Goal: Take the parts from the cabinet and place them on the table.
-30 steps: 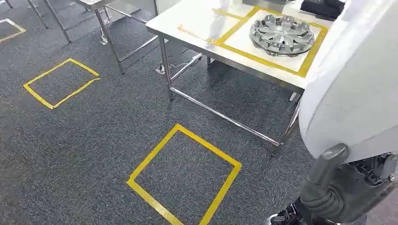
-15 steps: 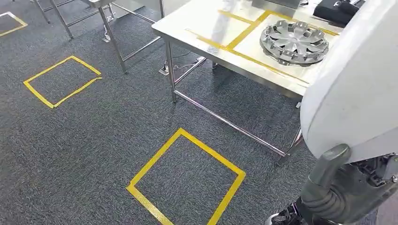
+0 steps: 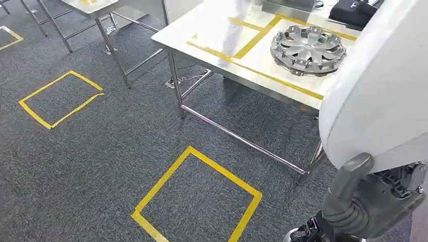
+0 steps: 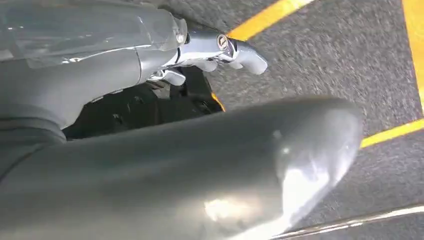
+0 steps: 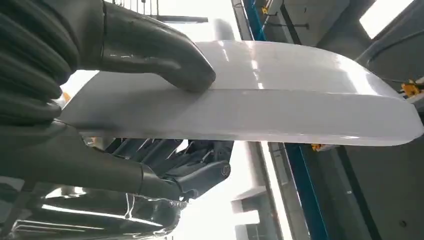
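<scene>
The right robot hand (image 3: 361, 201) is clamped on a big white panel (image 3: 378, 85): in the right wrist view the thumb (image 5: 155, 50) presses on the panel's glossy face while the darker fingers (image 5: 200, 172) curl under its edge, so the panel (image 5: 250, 95) is pinched between them. From the head view that panel stands up tall right above the hand and covers the near corner of the desk (image 3: 212, 35). The left robot hand (image 4: 150, 170) is a blurry grey mass in its wrist view, with a shiny metal piece (image 4: 215, 50) beside it, and I honestly can't tell if it's holding anything or how its fingers sit. Past the panel, on the desk, a silver wheel cover (image 3: 308, 49) lies flat inside a yellow tape rectangle (image 3: 252, 43), well apart from the panel. A black case (image 3: 353, 12) sits at the desk's far edge behind the wheel cover. On the carpet in front of the desk there's a yellow tape square (image 3: 194, 199), another tape square (image 3: 58, 98) further off to its side, and a second steel table (image 3: 93, 7) beyond the desk's far corner.
</scene>
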`<state>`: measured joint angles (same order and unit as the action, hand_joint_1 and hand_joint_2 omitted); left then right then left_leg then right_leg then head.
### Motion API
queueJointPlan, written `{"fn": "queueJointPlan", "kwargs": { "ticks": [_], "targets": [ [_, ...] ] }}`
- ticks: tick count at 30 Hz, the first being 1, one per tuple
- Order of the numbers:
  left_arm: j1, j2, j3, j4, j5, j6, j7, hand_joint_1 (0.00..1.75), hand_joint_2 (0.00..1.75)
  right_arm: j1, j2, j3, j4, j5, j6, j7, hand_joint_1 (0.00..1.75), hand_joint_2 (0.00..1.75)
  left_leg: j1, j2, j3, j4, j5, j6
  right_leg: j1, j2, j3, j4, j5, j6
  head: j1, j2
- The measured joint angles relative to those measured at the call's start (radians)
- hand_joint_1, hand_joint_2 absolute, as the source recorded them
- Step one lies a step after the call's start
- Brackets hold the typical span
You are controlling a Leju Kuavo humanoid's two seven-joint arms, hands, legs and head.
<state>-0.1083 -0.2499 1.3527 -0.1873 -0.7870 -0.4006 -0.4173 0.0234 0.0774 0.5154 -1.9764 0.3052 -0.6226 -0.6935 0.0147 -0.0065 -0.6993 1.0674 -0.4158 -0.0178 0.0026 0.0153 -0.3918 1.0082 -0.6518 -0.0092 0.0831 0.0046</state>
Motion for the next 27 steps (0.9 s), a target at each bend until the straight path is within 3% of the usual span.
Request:
{"fn": "queueJointPlan", "kwargs": {
  "ticks": [2, 3, 4, 5, 6, 7, 8, 9, 10, 11, 12, 14, 15, 16, 17, 19, 22, 27],
  "targets": [
    [0.002, 0.002, 0.0, 0.0, -0.001, 0.003, -0.005, 0.0, 0.0, 0.0, 0.0, 0.003, 0.0, 0.0, 0.0, 0.0, 1.75, 1.75, -0.002, -0.001, 0.009, -0.012, -0.016, 0.013, -0.002, -0.002, 0.033, -0.023, 0.008, 0.012, -0.004, 0.0],
    [0.002, 0.001, 0.0, 0.0, -0.008, 0.011, -0.01, 0.0, 0.0, -0.001, -0.001, 0.003, 0.0, 0.003, 0.0, 0.0, 1.75, 1.75, -0.001, 0.002, 0.024, -0.017, -0.022, 0.02, -0.002, -0.002, 0.03, -0.02, 0.025, 0.019, -0.002, 0.0],
    [0.002, 0.001, -0.001, 0.0, -0.016, 0.024, -0.013, 0.0, 0.0, -0.002, -0.002, 0.004, 0.0, 0.005, 0.001, 0.0, 1.75, 1.75, 0.007, 0.0, 0.044, -0.031, -0.024, 0.024, -0.002, -0.003, 0.018, 0.011, 0.037, 0.023, -0.003, 0.0],
    [0.001, 0.001, -0.001, 0.0, -0.019, 0.036, -0.014, 0.0, 0.0, -0.002, -0.002, 0.005, 0.0, 0.006, 0.001, 0.0, 1.75, 1.75, 0.008, 0.0, 0.06, -0.041, -0.03, 0.029, -0.002, -0.005, -0.014, 0.075, 0.055, 0.026, 0.0, 0.0],
    [0.001, 0.001, -0.001, 0.0, -0.019, 0.044, -0.014, 0.0, 0.0, -0.002, -0.003, 0.005, 0.0, 0.008, 0.001, 0.0, 1.75, 1.75, 0.009, 0.0, 0.074, -0.05, -0.036, 0.033, -0.003, -0.005, -0.067, 0.152, 0.055, 0.027, 0.0, 0.0],
    [0.001, 0.001, -0.001, 0.0, -0.019, 0.049, -0.014, 0.0, 0.0, -0.001, -0.005, 0.005, 0.0, 0.008, 0.001, 0.0, 1.75, 1.75, 0.009, 0.0, 0.088, -0.057, -0.044, 0.033, -0.004, -0.005, -0.121, 0.218, 0.03, 0.033, -0.002, 0.0],
    [0.001, 0.001, -0.001, 0.0, -0.019, 0.056, -0.014, 0.0, 0.0, 0.0, -0.007, 0.005, 0.002, 0.007, 0.001, 0.0, 1.75, 1.75, 0.01, -0.002, 0.104, -0.063, -0.054, 0.033, -0.006, -0.005, -0.171, 0.267, -0.02, 0.036, -0.001, 0.0],
    [0.001, 0.001, -0.001, 0.0, -0.019, 0.06, -0.014, 0.0, 0.0, 0.0, -0.008, 0.005, 0.002, 0.007, 0.001, 0.0, 1.75, 1.75, 0.011, -0.004, 0.12, -0.066, -0.066, 0.031, -0.008, -0.005, -0.208, 0.288, -0.067, 0.041, -0.002, 0.0],
    [0.001, 0.001, -0.001, 0.0, -0.019, 0.063, -0.015, 0.0, 0.0, 0.0, -0.009, 0.005, 0.002, 0.008, 0.001, 0.0, 1.75, 1.75, 0.012, -0.007, 0.137, -0.066, -0.079, 0.029, -0.011, -0.006, -0.231, 0.278, -0.081, 0.044, -0.001, 0.0],
    [0.002, 0.001, -0.001, 0.0, -0.02, 0.063, -0.017, 0.0, 0.0, 0.001, -0.01, 0.005, 0.002, 0.008, 0.001, 0.0, 1.75, 1.75, 0.014, -0.011, 0.156, -0.066, -0.092, 0.027, -0.014, -0.006, -0.239, 0.238, -0.059, 0.045, -0.001, 0.0],
    [0.002, 0.001, -0.001, 0.0, -0.024, 0.068, -0.021, 0.0, 0.0, 0.001, -0.011, 0.005, 0.002, 0.008, 0.001, 0.0, 1.75, 1.75, 0.016, -0.012, 0.175, -0.066, -0.105, 0.024, -0.018, -0.006, -0.234, 0.175, -0.003, 0.045, 0.0, 0.0],
    [0.002, 0.001, -0.005, 0.0, -0.03, 0.084, -0.031, 0.0, 0.0, 0.003, -0.012, 0.005, 0.002, 0.009, 0.001, 0.0, 1.75, 1.75, 0.018, -0.012, 0.201, -0.067, -0.129, 0.013, -0.026, -0.012, -0.219, 0.032, 0.179, 0.049, 0.0, 0.0],
    [0.003, 0.001, -0.005, 0.0, -0.029, 0.085, -0.034, 0.0, 0.0, 0.007, -0.014, 0.005, 0.004, 0.009, 0.001, 0.0, 1.75, 1.75, 0.018, -0.013, 0.218, -0.065, -0.138, 0.003, -0.018, -0.019, -0.231, 0.044, 0.172, 0.044, -0.004, 0.0],
    [0.001, 0.002, -0.005, 0.0, -0.028, 0.08, -0.035, 0.0, 0.0, 0.006, -0.015, 0.006, 0.004, 0.009, 0.002, 0.0, 1.75, 1.75, 0.016, -0.011, 0.216, -0.065, -0.146, -0.006, -0.012, -0.022, -0.223, 0.042, 0.184, 0.028, -0.005, 0.0],
    [0.001, 0.0, -0.005, 0.0, -0.027, 0.073, -0.035, 0.0, 0.0, 0.007, -0.014, 0.006, 0.004, 0.009, 0.002, 0.001, 1.75, 1.75, 0.016, -0.009, 0.22, -0.066, -0.15, -0.013, -0.01, -0.018, -0.224, 0.038, 0.189, 0.021, -0.007, 0.0],
    [-0.001, -0.001, -0.005, 0.0, -0.026, 0.064, -0.037, 0.0, 0.0, 0.004, -0.014, 0.008, 0.003, 0.009, 0.002, 0.001, 1.75, 1.75, 0.017, -0.007, 0.219, -0.064, -0.152, 0.007, -0.014, -0.016, -0.22, 0.037, 0.194, 0.024, -0.006, 0.0],
    [-0.002, -0.001, -0.007, 0.0, -0.028, 0.056, -0.056, 0.0, 0.0, 0.005, -0.014, 0.008, 0.003, 0.01, 0.004, 0.0, 1.75, 1.75, 0.016, -0.004, 0.226, -0.076, -0.151, 0.008, -0.016, -0.012, -0.22, 0.036, 0.188, 0.016, -0.009, 0.0],
    [-0.002, 0.008, -0.016, -0.001, -0.039, 0.086, -0.101, 0.0, 0.0, 0.006, -0.014, 0.008, 0.004, 0.02, 0.004, 0.0, 1.75, 1.75, 0.014, -0.004, 0.228, -0.083, -0.154, 0.013, -0.018, -0.01, -0.221, 0.036, 0.184, 0.017, -0.011, 0.0]
  ]
}}
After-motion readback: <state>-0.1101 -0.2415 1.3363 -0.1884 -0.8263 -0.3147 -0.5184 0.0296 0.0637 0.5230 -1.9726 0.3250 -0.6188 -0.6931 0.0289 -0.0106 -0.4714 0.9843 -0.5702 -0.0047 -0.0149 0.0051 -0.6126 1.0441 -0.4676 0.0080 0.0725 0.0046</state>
